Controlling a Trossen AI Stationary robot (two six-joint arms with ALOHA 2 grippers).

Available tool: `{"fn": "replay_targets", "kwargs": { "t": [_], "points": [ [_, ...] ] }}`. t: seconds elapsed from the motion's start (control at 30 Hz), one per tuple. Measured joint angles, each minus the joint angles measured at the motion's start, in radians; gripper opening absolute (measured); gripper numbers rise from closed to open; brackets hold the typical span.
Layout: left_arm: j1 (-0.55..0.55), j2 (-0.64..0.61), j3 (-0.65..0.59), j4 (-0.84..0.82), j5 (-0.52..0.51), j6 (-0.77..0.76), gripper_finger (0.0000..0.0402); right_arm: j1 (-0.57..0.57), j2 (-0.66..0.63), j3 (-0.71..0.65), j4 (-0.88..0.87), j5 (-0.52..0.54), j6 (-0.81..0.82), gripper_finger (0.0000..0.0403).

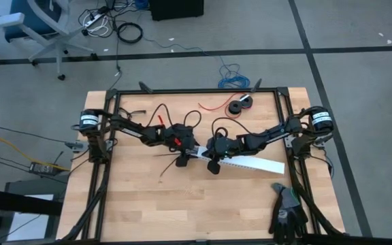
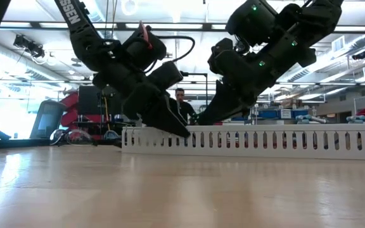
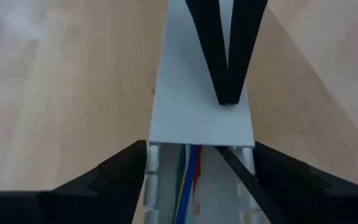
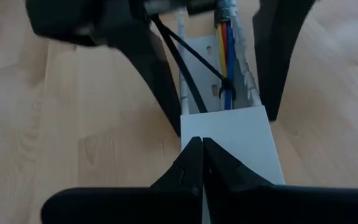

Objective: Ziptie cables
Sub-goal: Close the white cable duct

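Cables (image 4: 225, 46) lie in the white duct (image 4: 232, 134); left end effector (image 3: 197, 180) spread astride it, right (image 4: 202, 163) clenched.

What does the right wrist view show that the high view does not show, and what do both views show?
Only the right wrist view shows the cables lying in the open part of the white slotted duct, with a black zip tie looped around them. Only the high view shows the dark gloves near the table's edge and a black tape roll. Both show the shut right gripper on the duct cover and the left gripper straddling the duct.

The cables (image 4: 226, 53) lie in the slotted duct (image 1: 250, 163) (mid-table), between both arms.
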Motion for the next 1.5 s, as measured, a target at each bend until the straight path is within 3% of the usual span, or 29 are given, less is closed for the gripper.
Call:
{"fn": "replay_targets", "kwargs": {
  "t": [0.37,0.87,1.5],
  "points": [
    [0.012,-0.08,-0.007,-0.189,-0.046,0.079,0.0284,0.0,0.0,-0.001,-0.007,0.005,0.009,0.0],
    [0.018,-0.08,-0.158,-0.031,-0.052,0.008,0.0285,-0.002,0.0,-0.002,-0.012,-0.007,0.011,0.0],
    [0.017,-0.08,-0.163,-0.003,-0.049,-0.003,0.0257,-0.002,-0.002,-0.005,0.008,-0.007,0.002,0.0]
  ]
}}
